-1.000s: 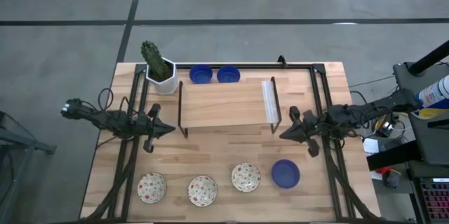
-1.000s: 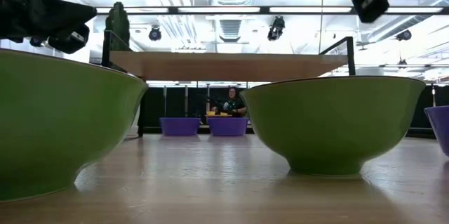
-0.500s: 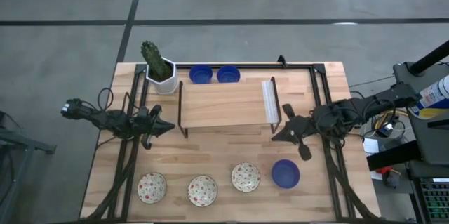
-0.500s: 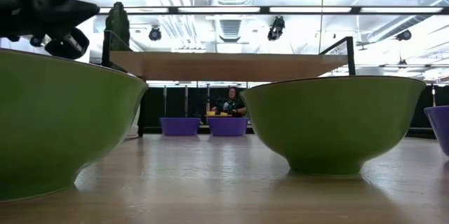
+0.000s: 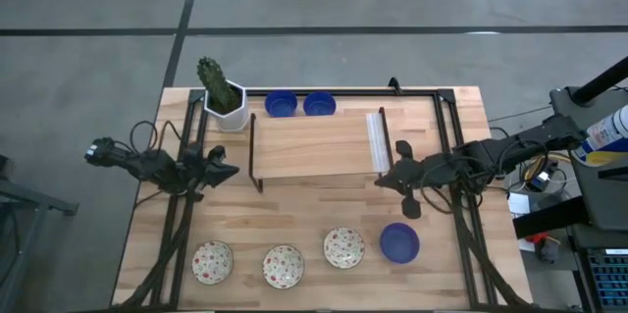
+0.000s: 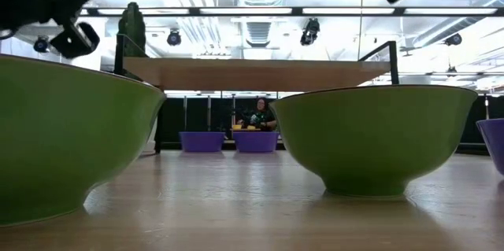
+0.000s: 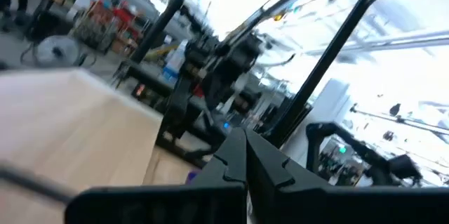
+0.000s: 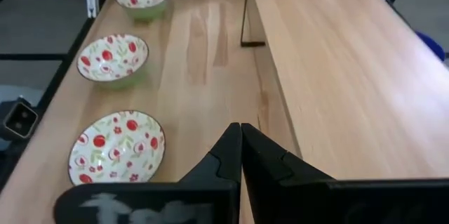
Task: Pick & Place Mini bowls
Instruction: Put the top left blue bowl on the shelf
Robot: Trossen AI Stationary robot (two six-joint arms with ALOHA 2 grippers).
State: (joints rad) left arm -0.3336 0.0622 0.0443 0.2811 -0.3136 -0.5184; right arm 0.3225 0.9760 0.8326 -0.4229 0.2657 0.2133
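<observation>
Light wooden counter point(image 5: 324, 217) carries a raised wooden shelf on a black frame point(image 5: 316, 144). Left gripper point(image 5: 224, 169) sits at the shelf's left end, right gripper point(image 5: 388, 178) at its right end; wrist views show both pairs of fingers pressed together, empty. White pot with green cactus point(image 5: 224, 99) stands at the far left corner. Front row: three cream speckled mini bowls point(image 5: 283, 265), one deep blue mini bowl point(image 5: 399, 242). Two more blue mini bowls point(image 5: 281, 105) behind the shelf. Low view renders the speckled bowls' outsides green; right wrist view shows their red-patterned insides.
</observation>
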